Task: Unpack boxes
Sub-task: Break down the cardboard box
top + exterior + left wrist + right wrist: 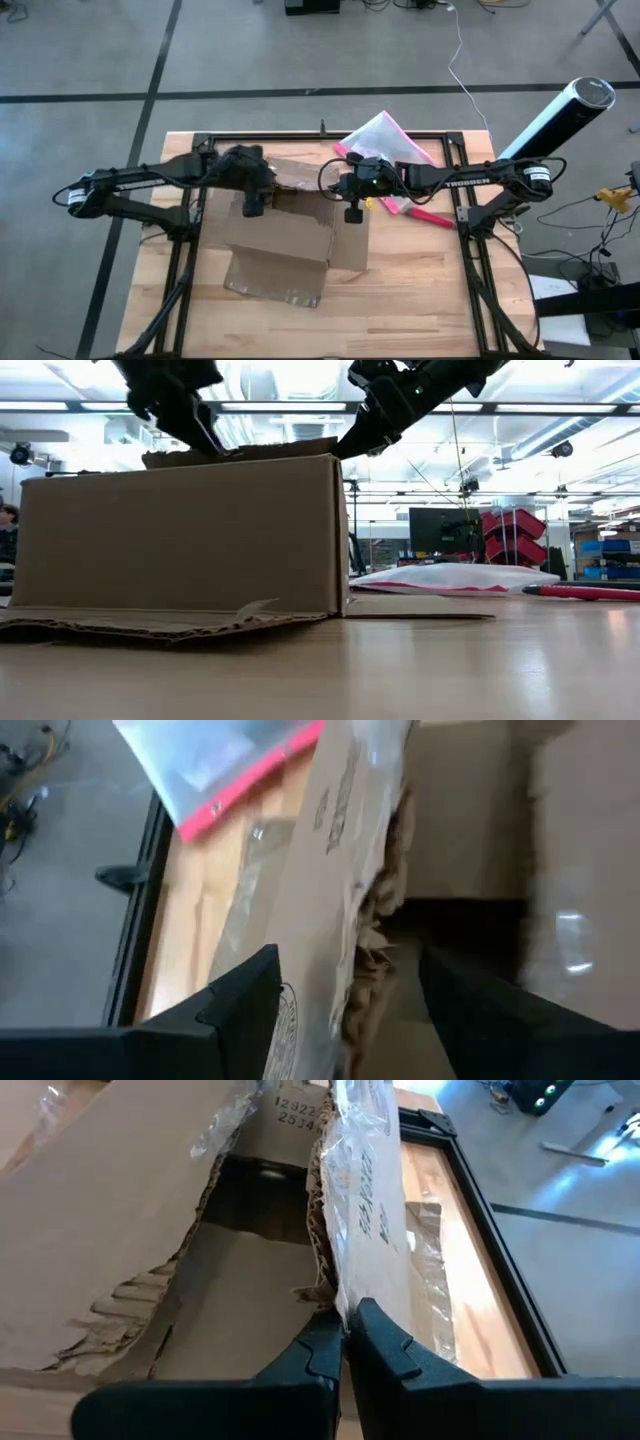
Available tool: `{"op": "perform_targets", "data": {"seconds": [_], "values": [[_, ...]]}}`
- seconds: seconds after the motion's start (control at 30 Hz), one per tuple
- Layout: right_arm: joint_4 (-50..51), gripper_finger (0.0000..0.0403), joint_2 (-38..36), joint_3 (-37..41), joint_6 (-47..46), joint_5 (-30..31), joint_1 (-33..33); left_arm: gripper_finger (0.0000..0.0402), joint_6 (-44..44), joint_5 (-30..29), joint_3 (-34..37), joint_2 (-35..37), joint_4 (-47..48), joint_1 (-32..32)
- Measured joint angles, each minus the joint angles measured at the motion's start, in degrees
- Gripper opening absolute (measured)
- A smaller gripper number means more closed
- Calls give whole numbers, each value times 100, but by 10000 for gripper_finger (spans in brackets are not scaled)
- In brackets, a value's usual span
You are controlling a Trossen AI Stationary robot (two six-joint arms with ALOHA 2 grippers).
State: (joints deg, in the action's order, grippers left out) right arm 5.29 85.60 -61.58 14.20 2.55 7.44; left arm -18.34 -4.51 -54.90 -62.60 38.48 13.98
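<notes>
The right tool point(345, 1342) is pinching a taped top flap point(372, 1210) of the box point(290, 235) standing mid-table point(420, 300), seemingly peeling it outward to expose the inside, while the left tool point(350, 1010), fingers spread, is straddling the same flap's torn edge.

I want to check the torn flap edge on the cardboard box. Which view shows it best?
The right wrist view: the cardboard box's torn flap edge runs close up, pinched by the right gripper. The left wrist view blurs it; the high and low views show no tear detail.

Wooden table point(420, 300) under box point(290, 245), pouch point(385, 140)
</notes>
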Motion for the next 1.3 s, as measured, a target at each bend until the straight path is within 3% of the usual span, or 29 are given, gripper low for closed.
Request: {"op": "perform_targets", "data": {"seconds": [0.13,0.23,0.5,0.8,1.1,1.3], "values": [[18,0,0,-91,-9,2,11,235,-144,-421,-51,-392,22,0],[49,0,0,-123,60,3,11,209,-290,-552,-128,-594,18,2],[521,0,-4,-465,60,50,11,17,-440,-602,-515,-835,23,74],[1118,19,-93,-1307,-166,41,24,1,-696,-1160,-1207,-796,9,414],[1421,125,-114,-1921,-1104,-621,15,0,-831,-1406,-2144,-798,-7,1035],[1433,177,-74,-1876,-1138,-387,48,0,-821,-1391,-2575,-796,-129,1145]]}}
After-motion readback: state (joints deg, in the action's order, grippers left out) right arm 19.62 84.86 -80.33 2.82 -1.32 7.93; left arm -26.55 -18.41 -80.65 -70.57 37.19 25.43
